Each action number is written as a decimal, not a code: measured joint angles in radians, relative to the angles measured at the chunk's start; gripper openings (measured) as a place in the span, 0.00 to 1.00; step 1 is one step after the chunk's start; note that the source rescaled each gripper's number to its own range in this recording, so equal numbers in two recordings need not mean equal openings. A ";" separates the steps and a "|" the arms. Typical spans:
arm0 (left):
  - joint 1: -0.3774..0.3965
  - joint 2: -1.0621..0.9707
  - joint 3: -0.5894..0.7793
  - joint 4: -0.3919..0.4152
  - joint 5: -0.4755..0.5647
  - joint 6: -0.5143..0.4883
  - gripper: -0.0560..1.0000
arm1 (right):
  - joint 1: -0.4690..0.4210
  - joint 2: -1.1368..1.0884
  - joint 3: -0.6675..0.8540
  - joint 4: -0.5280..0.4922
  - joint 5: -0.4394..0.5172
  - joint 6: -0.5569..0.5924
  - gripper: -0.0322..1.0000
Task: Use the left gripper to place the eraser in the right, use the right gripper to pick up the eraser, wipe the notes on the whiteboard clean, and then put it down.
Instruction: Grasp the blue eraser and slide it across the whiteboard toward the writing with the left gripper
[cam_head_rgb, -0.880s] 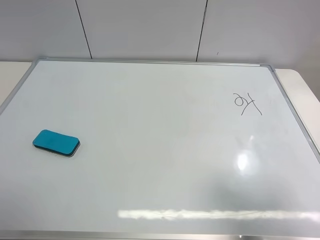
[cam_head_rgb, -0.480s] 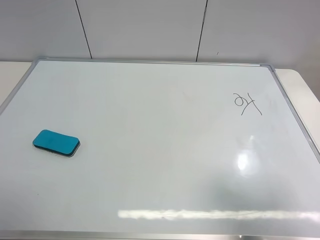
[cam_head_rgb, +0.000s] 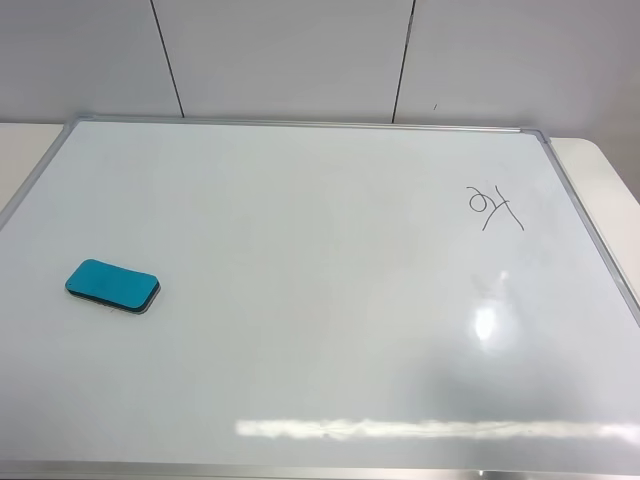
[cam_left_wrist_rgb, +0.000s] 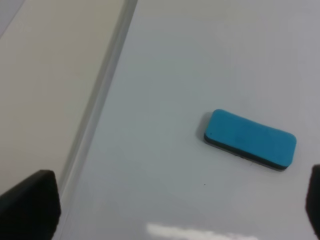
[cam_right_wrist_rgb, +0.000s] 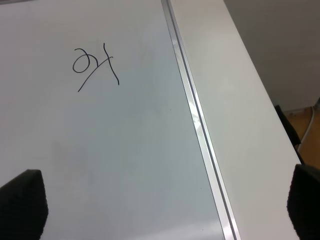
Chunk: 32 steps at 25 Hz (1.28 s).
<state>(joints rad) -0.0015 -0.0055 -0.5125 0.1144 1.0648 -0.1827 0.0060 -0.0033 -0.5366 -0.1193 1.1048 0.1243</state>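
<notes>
The teal-blue eraser (cam_head_rgb: 112, 285) lies flat on the left part of the whiteboard (cam_head_rgb: 300, 330), and also shows in the left wrist view (cam_left_wrist_rgb: 250, 138). The black notes (cam_head_rgb: 494, 207) are at the board's right side, and also show in the right wrist view (cam_right_wrist_rgb: 95, 66). My left gripper (cam_left_wrist_rgb: 172, 205) is open and empty above the board, short of the eraser. My right gripper (cam_right_wrist_rgb: 162, 205) is open and empty over the board's right part, short of the notes. Neither gripper shows in the exterior high view.
The board's silver frame (cam_right_wrist_rgb: 200, 130) runs along its right edge, with a beige tabletop (cam_right_wrist_rgb: 240, 115) beyond it. The left frame edge (cam_left_wrist_rgb: 97, 110) and tabletop (cam_left_wrist_rgb: 45, 85) lie beside the eraser. A panelled wall (cam_head_rgb: 300, 55) stands behind.
</notes>
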 joint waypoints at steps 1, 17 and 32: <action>0.000 0.000 0.000 0.000 0.000 0.000 1.00 | 0.000 0.000 0.000 0.000 0.000 0.000 0.92; 0.000 0.000 0.000 -0.005 0.000 0.002 1.00 | 0.000 0.000 0.000 0.000 0.000 0.000 0.92; 0.000 0.356 -0.003 -0.067 -0.013 0.071 1.00 | 0.000 0.000 0.000 0.000 0.000 0.000 0.92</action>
<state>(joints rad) -0.0015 0.3509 -0.5158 0.0474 1.0520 -0.1118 0.0060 -0.0033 -0.5366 -0.1193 1.1048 0.1243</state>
